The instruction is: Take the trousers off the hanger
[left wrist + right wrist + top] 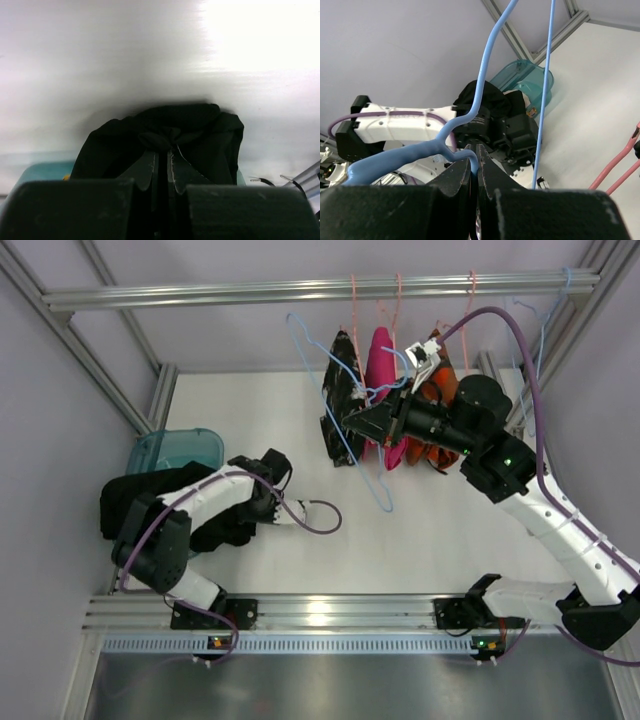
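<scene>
White table in aluminium framing. At near left, beside a teal bin, black trousers bunched in the closed left gripper. Farther right, bare light-blue hanger pinched by right gripper, well apart. Seemingly separated; next, setting both down.

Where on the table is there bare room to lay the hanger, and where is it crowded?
Free: the middle and front of the table, between the left gripper and the right arm; the back-left, between bin and hung garments. Crowded: the left edge, with bin and trousers, and under the rail, among garments and hanger.
</scene>
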`<state>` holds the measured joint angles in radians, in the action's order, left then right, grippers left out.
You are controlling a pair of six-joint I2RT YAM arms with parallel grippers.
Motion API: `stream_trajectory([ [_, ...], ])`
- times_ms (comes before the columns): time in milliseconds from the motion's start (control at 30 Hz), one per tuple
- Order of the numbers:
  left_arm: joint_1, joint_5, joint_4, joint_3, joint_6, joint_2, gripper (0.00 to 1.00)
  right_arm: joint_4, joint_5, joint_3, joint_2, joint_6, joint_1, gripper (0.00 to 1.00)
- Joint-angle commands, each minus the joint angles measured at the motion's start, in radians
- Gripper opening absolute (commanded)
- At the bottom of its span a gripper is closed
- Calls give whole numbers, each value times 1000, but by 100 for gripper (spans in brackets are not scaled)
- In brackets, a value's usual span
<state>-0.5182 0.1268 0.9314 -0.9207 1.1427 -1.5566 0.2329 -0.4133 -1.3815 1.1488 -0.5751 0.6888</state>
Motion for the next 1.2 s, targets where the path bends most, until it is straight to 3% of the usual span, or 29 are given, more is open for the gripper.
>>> stream_trajectory([
  [0, -5, -13, -37, -94, -47, 165, 0, -33, -7, -16, -15, 20, -12, 0],
  [133, -3, 51, -11, -228, -118, 269, 0, -38, -9, -17, -9, 14, -11, 0],
  [300, 23, 261, -9, -398, -190, 326, 0, -40, -13, -31, 2, 12, -12, 0],
  [400, 131, 339, -14, -451, -204, 308, 0, -47, -16, -36, 9, 9, -12, 0],
  [567, 564, 240, -46, -521, -235, 271, 0, -56, -22, -37, 15, 0, -11, 0],
  [600, 654, 225, -52, -512, -230, 271, 0, -55, -25, -37, 19, 0, -9, 0],
  [733, 791, 107, -49, -393, -196, 317, 0, -61, -24, -44, 23, -2, -9, 0],
  [867, 810, 36, -101, -70, -161, 357, 0, -66, -30, -47, 28, -6, -11, 0],
  [967, 827, 19, -200, 84, -193, 285, 0, -61, -41, -57, 28, -5, -8, 0],
  [1033, 830, 16, -201, 97, -254, 235, 14, -41, -44, -63, 25, 6, -5, 0],
  [1100, 828, 13, -200, 85, -303, 211, 34, -27, -47, -65, 12, 24, -3, 0],
  [1133, 830, 4, -191, 77, -310, 217, 51, -18, -47, -64, 9, 29, -3, 0],
  [1167, 830, -7, -171, 54, -314, 248, 56, -15, -47, -59, -3, 37, -2, 0],
])
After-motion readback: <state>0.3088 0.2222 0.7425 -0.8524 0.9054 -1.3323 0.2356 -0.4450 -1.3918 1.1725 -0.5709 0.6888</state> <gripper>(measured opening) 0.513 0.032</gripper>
